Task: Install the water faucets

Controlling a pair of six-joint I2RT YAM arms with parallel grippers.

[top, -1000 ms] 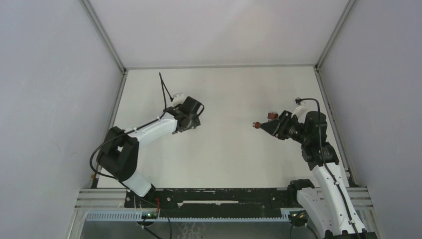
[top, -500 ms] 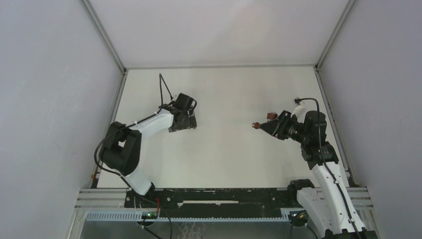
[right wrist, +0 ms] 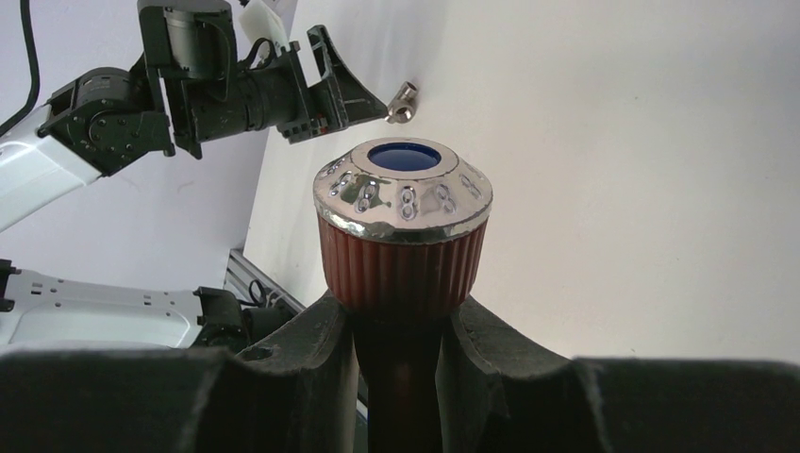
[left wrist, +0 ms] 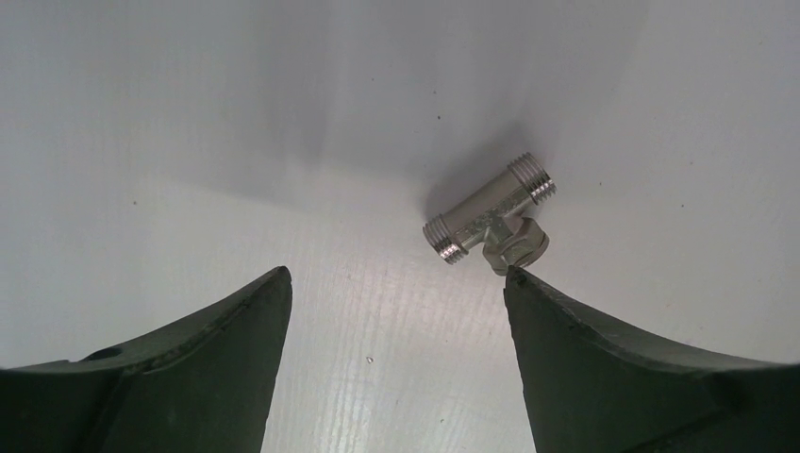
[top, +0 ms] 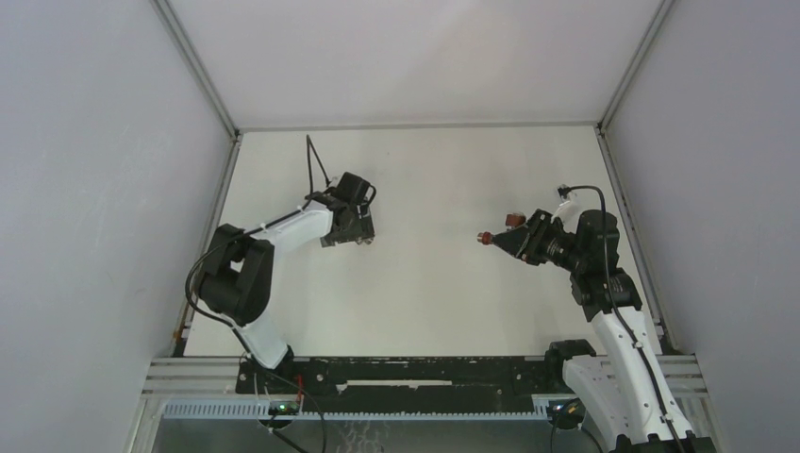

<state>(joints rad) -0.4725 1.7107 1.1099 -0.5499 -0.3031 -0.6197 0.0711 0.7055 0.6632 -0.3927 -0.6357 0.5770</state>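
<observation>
The faucet [right wrist: 404,260] is ribbed reddish-brown, the fitting [left wrist: 489,220] silvery.

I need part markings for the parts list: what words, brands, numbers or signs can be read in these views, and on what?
None can be read.
Silvery tee fitting: bare metal, no stamp visible.
Reddish-brown faucet: plain blue cap; its chrome ring bears oval dimples, not letters.
Left arm and right arm: no label legible from above.
</observation>
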